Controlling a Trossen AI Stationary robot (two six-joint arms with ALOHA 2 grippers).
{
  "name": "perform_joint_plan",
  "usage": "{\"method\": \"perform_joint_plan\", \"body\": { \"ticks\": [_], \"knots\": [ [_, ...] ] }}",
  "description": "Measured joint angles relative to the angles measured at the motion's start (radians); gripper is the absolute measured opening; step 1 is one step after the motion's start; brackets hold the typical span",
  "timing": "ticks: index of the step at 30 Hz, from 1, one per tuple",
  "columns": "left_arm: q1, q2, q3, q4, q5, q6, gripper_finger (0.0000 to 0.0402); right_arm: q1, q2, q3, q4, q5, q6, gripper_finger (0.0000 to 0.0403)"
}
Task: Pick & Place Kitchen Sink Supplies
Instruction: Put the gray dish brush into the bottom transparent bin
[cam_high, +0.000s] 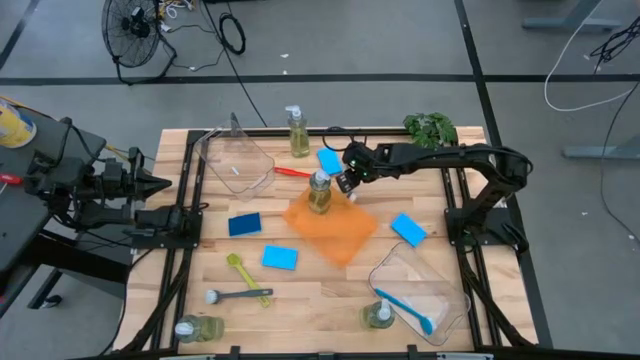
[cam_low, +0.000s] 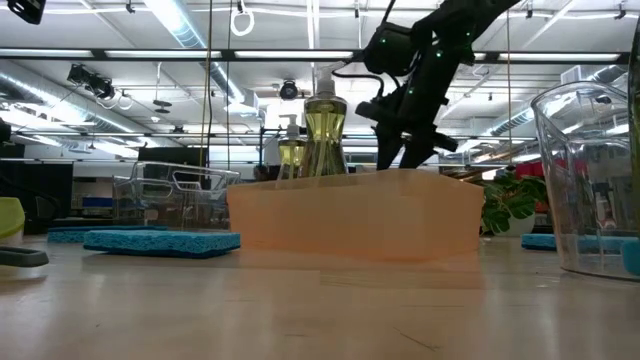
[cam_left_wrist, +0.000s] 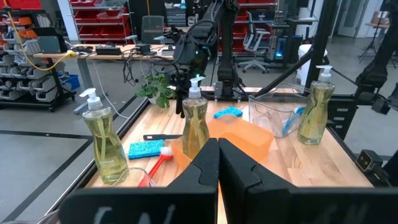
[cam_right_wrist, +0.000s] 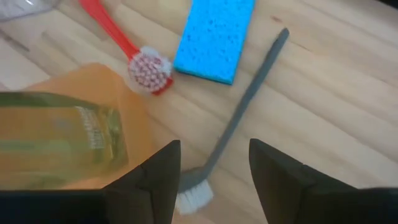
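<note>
Right pincer open above grey brush, beside soap bottle

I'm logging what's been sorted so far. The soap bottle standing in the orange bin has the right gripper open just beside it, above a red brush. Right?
Not quite. In the right wrist view the brush between the open fingers of the right gripper is grey; the red brush lies farther off. The soap bottle does stand in the orange bin.
</note>
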Motion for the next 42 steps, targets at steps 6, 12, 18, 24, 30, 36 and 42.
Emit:
{"method": "perform_joint_plan", "body": {
  "ticks": [6,12,18,24,30,36,42],
  "knots": [
    [0.000,0.000,0.000,0.000,0.000,0.000,0.0003,-0.028,0.052,-0.014,0.034,0.006,-0.050,0.0192],
    [0.000,0.000,0.000,0.000,0.000,0.000,0.0003,-0.057,0.113,-0.015,0.065,0.005,-0.113,0.0191],
    [0.000,0.000,0.000,0.000,0.000,0.000,0.0003,-0.077,0.139,-0.015,0.098,0.005,-0.127,0.0192],
    [0.000,0.000,0.000,0.000,0.000,0.000,0.0003,-0.082,0.164,-0.015,0.134,0.002,-0.055,0.0191],
    [0.000,0.000,0.000,0.000,0.000,0.000,0.0003,-0.082,0.193,-0.015,0.135,0.001,0.044,0.0191],
    [0.000,0.000,0.000,0.000,0.000,0.000,0.0003,-0.082,0.230,-0.015,0.164,-0.004,0.091,0.0191],
    [0.000,0.000,0.000,0.000,0.000,0.000,0.0003,-0.082,0.250,-0.016,0.193,-0.038,0.125,0.0187]
  ]
}}
